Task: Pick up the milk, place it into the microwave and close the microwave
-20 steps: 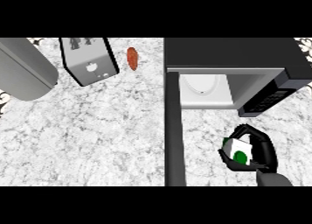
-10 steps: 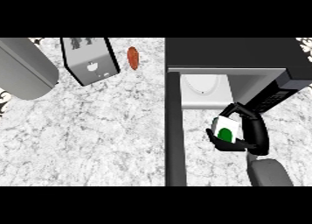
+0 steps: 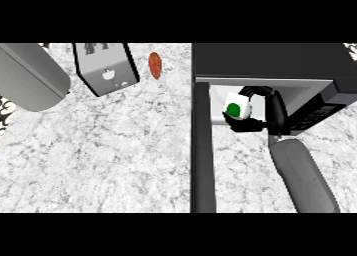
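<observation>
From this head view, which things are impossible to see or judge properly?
- The white milk carton with a green cap: partly covered by the black right hand curled round it.
- The inside of the black microwave: mostly hidden by its roof, so whether the carton rests on its floor cannot be told.
- The robot's left hand: in no view.
- The grey curved object: cut by the left edge, unidentifiable.
</observation>
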